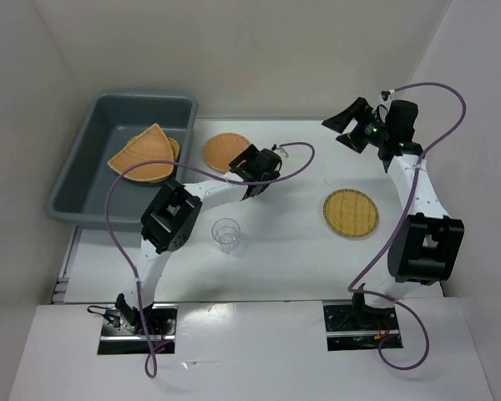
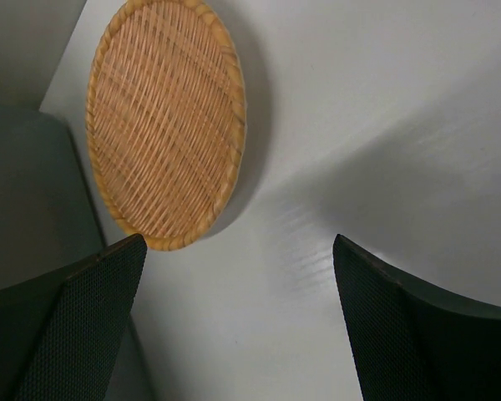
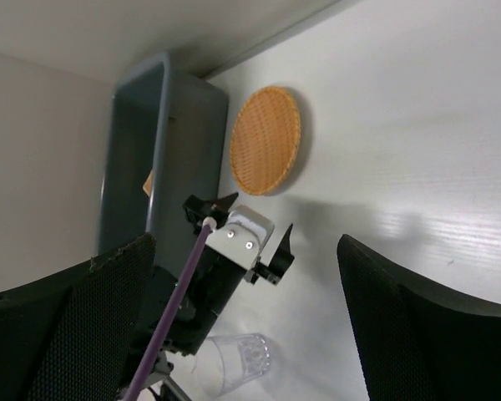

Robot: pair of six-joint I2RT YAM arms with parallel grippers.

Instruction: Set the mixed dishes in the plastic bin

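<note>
2 trays (image 1: 146, 154) in grey bin (image 1: 75, 180), left tool (image 2: 238, 261) spread, empty, beside round tray (image 1: 225, 150), cup (image 1: 226, 234) near, right tool (image 3: 246, 251) spread, empty

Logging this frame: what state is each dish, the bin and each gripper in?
plastic bin: holding two trays.
triangle tray: in the bin, on top.
tray beneath: in the bin, mostly covered.
orange round tray: flat on table, beside bin.
yellower round tray: flat on table.
clear cup: upright on table.
left gripper: open, empty.
right gripper: open, empty.
</note>
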